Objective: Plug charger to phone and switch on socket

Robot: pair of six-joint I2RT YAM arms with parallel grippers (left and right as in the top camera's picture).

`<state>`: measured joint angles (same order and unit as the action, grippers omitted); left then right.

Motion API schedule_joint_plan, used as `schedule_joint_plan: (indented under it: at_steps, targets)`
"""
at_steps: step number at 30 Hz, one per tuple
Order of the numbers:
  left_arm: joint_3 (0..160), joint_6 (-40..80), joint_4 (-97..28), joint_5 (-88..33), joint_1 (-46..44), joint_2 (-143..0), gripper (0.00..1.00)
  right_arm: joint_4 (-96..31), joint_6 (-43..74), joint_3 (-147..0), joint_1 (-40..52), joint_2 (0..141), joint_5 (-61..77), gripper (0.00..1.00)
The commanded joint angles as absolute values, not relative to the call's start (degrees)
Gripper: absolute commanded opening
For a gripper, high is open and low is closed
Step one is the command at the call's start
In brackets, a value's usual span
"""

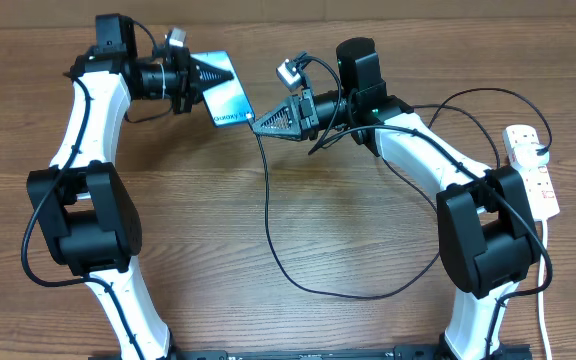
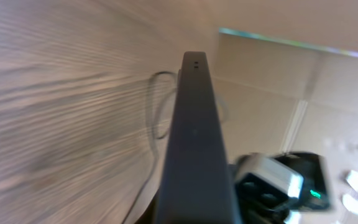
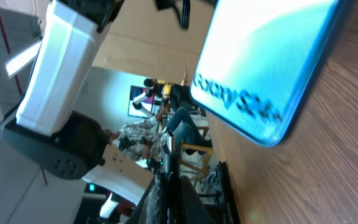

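Fingers of the left gripper (image 1: 218,73) are clamping the phone (image 1: 230,100); the right gripper (image 1: 266,122) is pinching the charger (image 1: 268,200) tip beside it.

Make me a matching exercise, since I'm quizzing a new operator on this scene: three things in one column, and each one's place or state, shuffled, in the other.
Things
1. phone
2. charger
3. socket

Places and states
A. white, lying flat near the right edge of the table
B. gripped in the left end effector, screen lit light blue
C. black, tip held at the right end effector, cable looping across the wood

Pairs: 1-B, 2-C, 3-A
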<state>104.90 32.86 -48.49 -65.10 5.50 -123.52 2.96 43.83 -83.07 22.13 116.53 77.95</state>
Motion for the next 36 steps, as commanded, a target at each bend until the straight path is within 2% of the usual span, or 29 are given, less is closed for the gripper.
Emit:
schedule_joint_plan:
  at_steps: [1, 8, 15, 36]
  targets:
    - [105.14, 28.75, -53.93, -54.89, 4.16, -121.71, 0.04, 3.16, 46.09, -83.33, 23.00, 114.91, 73.28, 0.04]
    - [105.14, 21.71, -63.11, -42.02, -1.45, -121.71, 0.04, 0.56, 43.29, -83.33, 25.47, 114.91, 62.00, 0.04]
    - [105.14, 18.65, -63.83, -29.95, -7.73, -121.71, 0.04, -7.92, 37.74, -83.31, 26.11, 114.91, 56.55, 0.04]
    - [105.14, 18.35, -62.85, -31.79, -8.93, -121.71, 0.04, -10.87, 35.92, -83.31, 28.42, 114.91, 46.39, 0.04]
